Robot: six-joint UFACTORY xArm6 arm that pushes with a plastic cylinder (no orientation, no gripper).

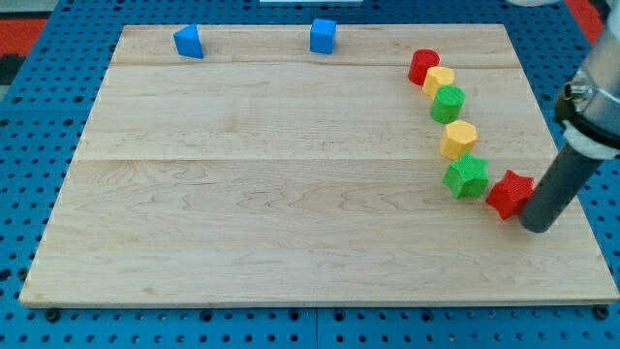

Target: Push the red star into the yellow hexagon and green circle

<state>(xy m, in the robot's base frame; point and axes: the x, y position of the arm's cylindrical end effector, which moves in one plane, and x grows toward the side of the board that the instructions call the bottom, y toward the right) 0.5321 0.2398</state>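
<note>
The red star (509,194) lies at the view's right, touching the green star (466,176) on its left. The yellow hexagon (459,140) sits just above the green star. The green circle (448,103) sits above the hexagon. My tip (536,223) is a dark rod end resting against the red star's lower right side.
A yellow block (438,80) and a red cylinder (422,66) continue the curved row upward. A blue triangle (189,42) and a blue cube (323,36) sit near the board's top edge. The wooden board's right edge (581,194) runs close to the tip.
</note>
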